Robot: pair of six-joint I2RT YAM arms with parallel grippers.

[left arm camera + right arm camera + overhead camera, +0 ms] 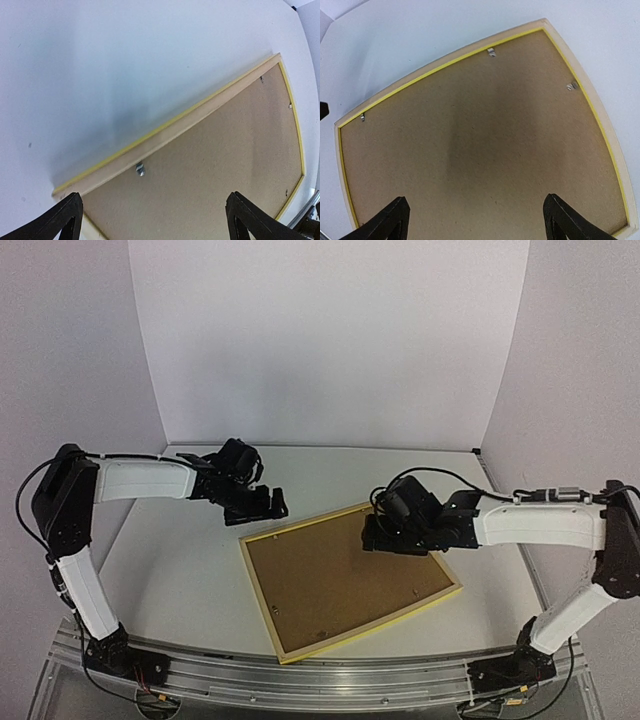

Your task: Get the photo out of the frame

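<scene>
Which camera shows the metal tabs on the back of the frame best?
Right wrist: three tabs sit sharp along the frame rim. Left wrist shows one clearly, others small; top external shows only specks.

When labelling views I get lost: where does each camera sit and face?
Top external: above, behind the robot, looking down at the table; left arm, left gripper, right arm, right gripper.
Left wrist: on the left arm, looking down at the frame's edge; own fingers.
Right wrist: above the backing, looking down; own fingers.
Shared: the frame, back up.
</scene>
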